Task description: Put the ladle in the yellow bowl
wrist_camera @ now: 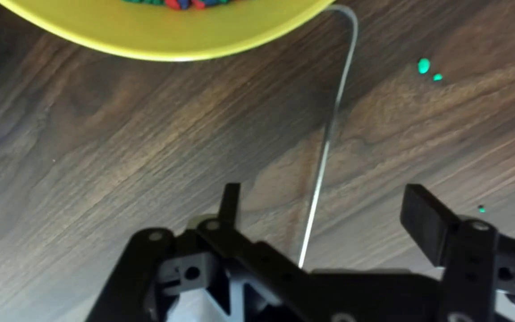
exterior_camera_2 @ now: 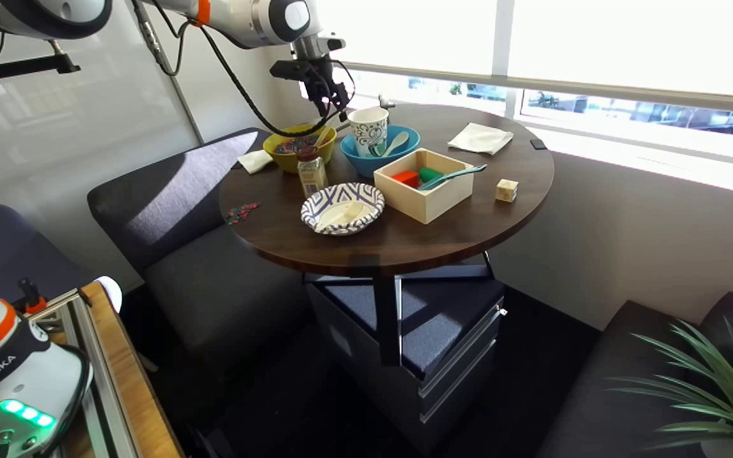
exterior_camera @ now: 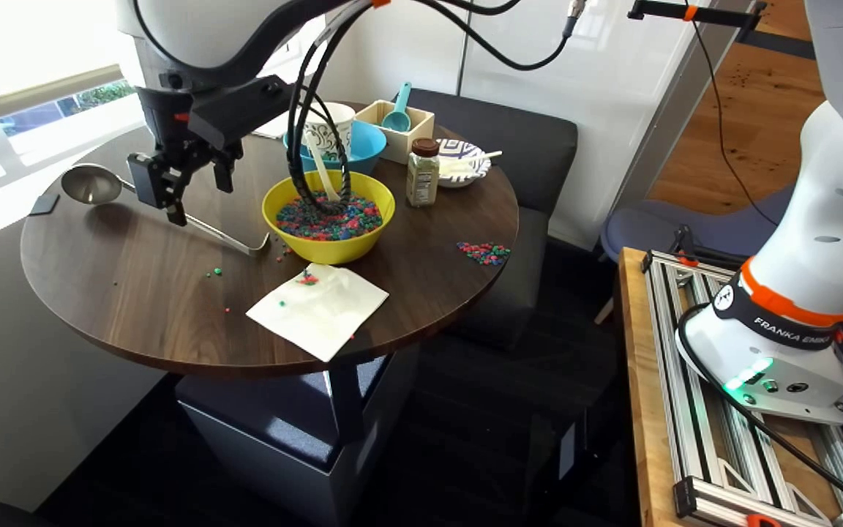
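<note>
Inside yellow bowl, multicoloured bits

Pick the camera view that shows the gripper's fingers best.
The wrist view: it looks closely at the gripper, both fingers large and clearly apart, with the ladle's handle seen between them in the picture. Both exterior views also show the fingers, but small and dark, so their gap is harder to judge there.

On the table, a wooden box holds a red thing, a green thing and a blue scoop. Beside the box is a blue bowl with a paper cup inside. The box is between a patterned dish and a little cube. A jar is near the box.
</note>
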Available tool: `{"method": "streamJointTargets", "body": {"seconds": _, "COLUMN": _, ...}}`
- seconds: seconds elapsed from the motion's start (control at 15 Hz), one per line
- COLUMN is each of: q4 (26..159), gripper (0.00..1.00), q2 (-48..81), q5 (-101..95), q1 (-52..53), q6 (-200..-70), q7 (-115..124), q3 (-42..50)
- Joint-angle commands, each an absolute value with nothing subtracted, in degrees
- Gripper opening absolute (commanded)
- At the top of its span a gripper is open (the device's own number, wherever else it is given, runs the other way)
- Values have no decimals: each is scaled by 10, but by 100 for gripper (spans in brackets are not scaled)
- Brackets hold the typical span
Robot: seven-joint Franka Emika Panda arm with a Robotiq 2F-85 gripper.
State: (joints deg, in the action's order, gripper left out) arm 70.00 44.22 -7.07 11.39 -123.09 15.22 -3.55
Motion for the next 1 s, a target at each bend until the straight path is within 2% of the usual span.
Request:
{"method": "streamJointTargets", "body": {"seconds": 0.0, "q4": 706, "gripper": 59, "q2": 459, "q5": -62, "q1": 127, "q6": -1247, "q7": 193, "q3": -12}}
{"method": "streamJointTargets", "body": {"seconds": 0.07, "q4": 706, "gripper": 54, "q2": 463, "q5": -60, "q1": 129, "q6": -1244, "q7": 199, "q3": -11}}
{"method": "streamJointTargets", "body": {"seconds": 0.33, "q4": 716, "gripper": 20, "q2": 460, "q5": -62, "q1": 137, "q6": -1240, "q7": 210, "q3": -11}}
{"method": "streamJointTargets", "body": {"seconds": 0.53, "q4": 717, "gripper": 1, "q2": 459, "q5": -68, "q1": 149, "q6": -1232, "q7": 213, "q3": -9}}
{"method": "streamJointTargets", "body": {"seconds": 0.93, "q4": 718, "gripper": 1, "q2": 451, "q5": -58, "q1": 150, "q6": -1236, "q7": 212, "q3": -10}}
